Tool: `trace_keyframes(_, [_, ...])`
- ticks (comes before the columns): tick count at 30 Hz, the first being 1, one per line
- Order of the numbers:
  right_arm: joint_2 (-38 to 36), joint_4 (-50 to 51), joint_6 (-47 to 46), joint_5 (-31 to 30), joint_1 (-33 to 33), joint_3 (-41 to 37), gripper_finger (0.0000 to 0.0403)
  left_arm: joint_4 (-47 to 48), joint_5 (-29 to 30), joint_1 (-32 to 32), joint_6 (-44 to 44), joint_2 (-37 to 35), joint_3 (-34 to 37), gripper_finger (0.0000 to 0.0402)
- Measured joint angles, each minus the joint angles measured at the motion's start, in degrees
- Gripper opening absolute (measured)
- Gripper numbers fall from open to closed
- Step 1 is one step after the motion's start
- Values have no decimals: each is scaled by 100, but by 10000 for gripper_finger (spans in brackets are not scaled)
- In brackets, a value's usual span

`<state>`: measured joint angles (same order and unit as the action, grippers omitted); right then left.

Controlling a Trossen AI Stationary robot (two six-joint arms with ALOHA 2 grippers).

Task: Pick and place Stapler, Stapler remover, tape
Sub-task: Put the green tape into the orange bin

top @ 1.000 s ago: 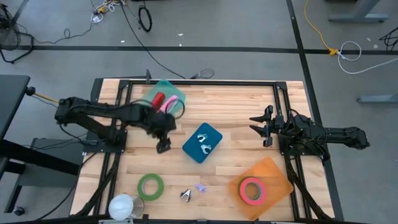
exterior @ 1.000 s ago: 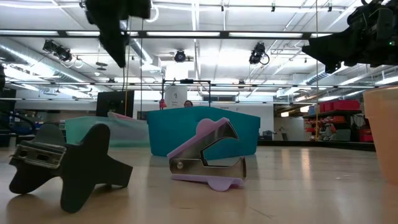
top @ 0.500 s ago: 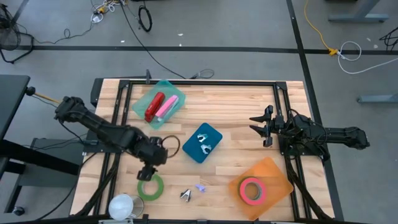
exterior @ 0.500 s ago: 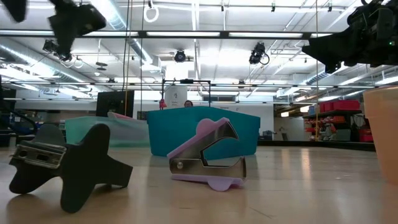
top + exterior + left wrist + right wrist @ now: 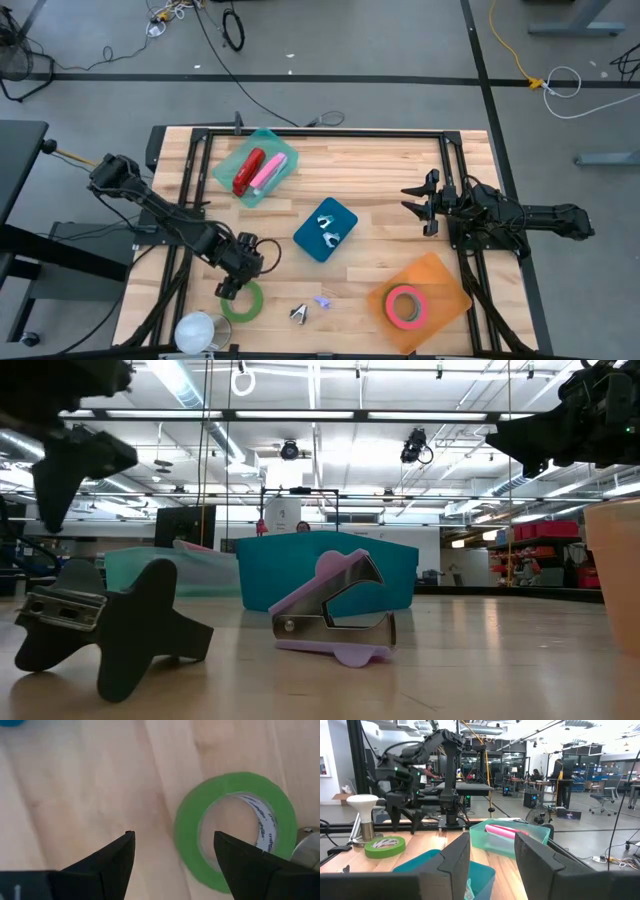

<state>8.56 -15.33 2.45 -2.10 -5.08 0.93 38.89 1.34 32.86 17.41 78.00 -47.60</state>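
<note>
- The green tape roll (image 5: 242, 300) lies flat on the wooden table (image 5: 380, 180) near the front edge on the left arm's side, with a white cup-like thing (image 5: 200, 331) just beside it. Looks to me like this roll is the one being worked on.
- The left gripper (image 5: 236, 277) hangs right at the roll's edge, slightly off toward the table's middle. In the left wrist view the fingers (image 5: 116, 860) are spread wide and hold nothing; one tip sits over the ring's hole, the other over bare wood, so the roll (image 5: 232, 827) is off to one side, not centred between them.
- Next move, I'd guess: lower so one finger drops inside the hole and one outside the band, then pinch. Probably it goes to the orange tray (image 5: 425, 278), where a pink roll (image 5: 404, 303) already sits.
- The red and pink staplers (image 5: 258, 170) are in the green tray, two removers (image 5: 328, 228) are in the blue tray, and two more removers (image 5: 310, 307) are loose on the wood.
- The right gripper (image 5: 418, 207) is parked above the right side, fingers apart, empty.
</note>
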Motion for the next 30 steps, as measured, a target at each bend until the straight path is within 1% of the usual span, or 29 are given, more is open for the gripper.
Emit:
trace_keyframes(4, [0, 0, -1, -1, 0, 0, 155, -516, 67, 139, 315, 0, 318, 271])
trace_keyframes(9, [-2, 0, 1, 1, 0, 0, 155, -609, 278, 295, 727, 2, 495, 271])
trace_keyframes(13, [-1, 1, -1, -1, 0, 0, 155, -689, 307, 383, 780, 121, 519, 271])
trace_keyframes(18, [0, 0, 1, -1, 0, 0, 155, -967, 255, 478, 750, 418, 519, 270])
trace_keyframes(25, [0, 0, 1, -1, 0, 0, 155, -968, 7, 472, 789, 881, 519, 270])
trace_keyframes(30, [-1, 0, 0, 1, 0, 0, 155, -982, -113, 472, 787, 944, 519, 248])
